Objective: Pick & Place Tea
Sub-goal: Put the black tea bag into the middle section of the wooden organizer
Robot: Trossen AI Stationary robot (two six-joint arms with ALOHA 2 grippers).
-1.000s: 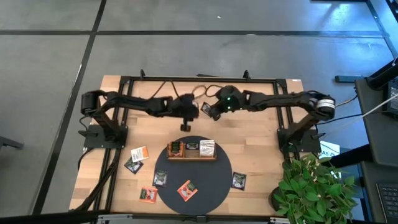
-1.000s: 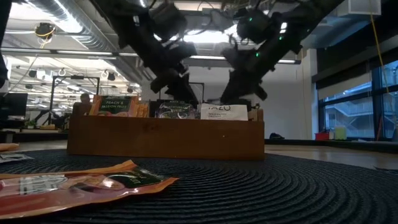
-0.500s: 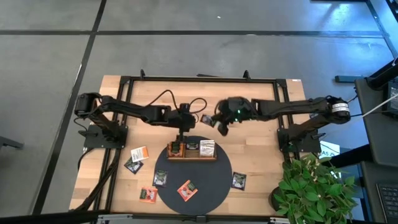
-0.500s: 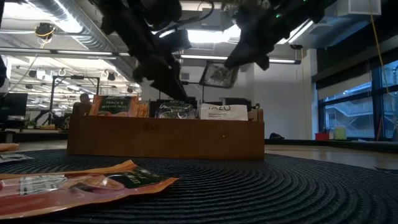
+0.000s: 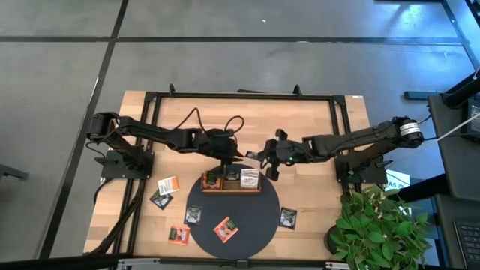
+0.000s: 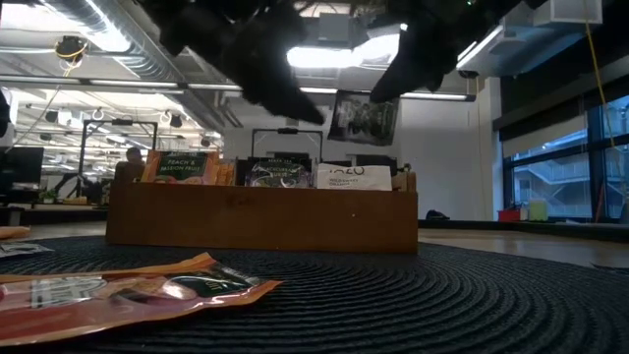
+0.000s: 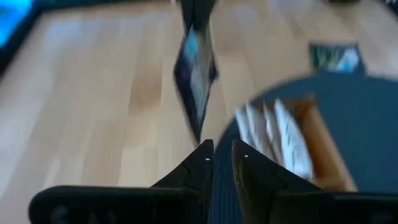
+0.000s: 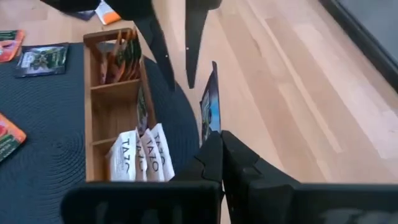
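Observation:
My right gripper [image 5: 264, 159] [image 8: 219, 138] is shut on a black tea sachet [image 5: 253, 156] [image 6: 364, 116], held in the air just beyond the far side of the wooden tray [image 5: 231, 187]. The tray holds orange [image 8: 121, 59], black [image 8: 142, 102] and white [image 8: 143, 152] sachets standing on edge, and it rests on the round dark mat [image 5: 247, 217]. My left gripper [image 5: 232, 157] [image 7: 222, 149] hovers open by a narrow gap next to the held sachet, over the tray's far side, with nothing between its fingers. My right gripper pinches the black sachet by one edge [image 8: 211, 132] between its two fingers. The fingers slant down from the table's right side. The sachet sticks out past the fingertips, edge-on and upright, lifted clear of the table and the tray.
Loose sachets lie near the table's front: white-orange [image 5: 167, 185], black [image 5: 160, 199], orange-red [image 5: 178, 235] and black [image 5: 288, 218] on the wood, a black one [image 5: 193, 214] and an orange-red one [image 5: 225, 229] on the mat. A potted plant [image 5: 375, 225] stands at the near right corner.
Both grippers have come from the table's far middle toward the near edge, up to the tray. My right gripper has carried the black sachet along and rolled, so the sachet now stands edge-on. My left gripper has followed beside it, empty.

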